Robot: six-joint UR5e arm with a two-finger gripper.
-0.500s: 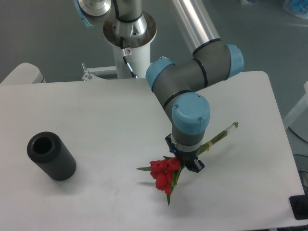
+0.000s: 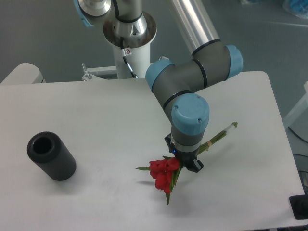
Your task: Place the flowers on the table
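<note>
The flowers (image 2: 163, 174), red blooms with green leaves and a long thin stem, lie slanted low over the white table (image 2: 106, 110) at its front right. The stem end points up and right, toward the table's right edge. My gripper (image 2: 183, 156) points straight down over the stem, just behind the blooms. The blue wrist cap hides most of it, and only its black finger parts (image 2: 193, 165) show on either side of the stem. It appears shut on the stem. The blooms do not touch the tabletop.
A dark grey hollow cylinder (image 2: 50, 155) stands upright at the table's front left. The arm's base post (image 2: 129, 48) stands at the back edge. The table's front edge is close below the flowers.
The gripper and the flowers have shifted together very slightly, a pixel or two to the left and up. The cylinder has not moved.
</note>
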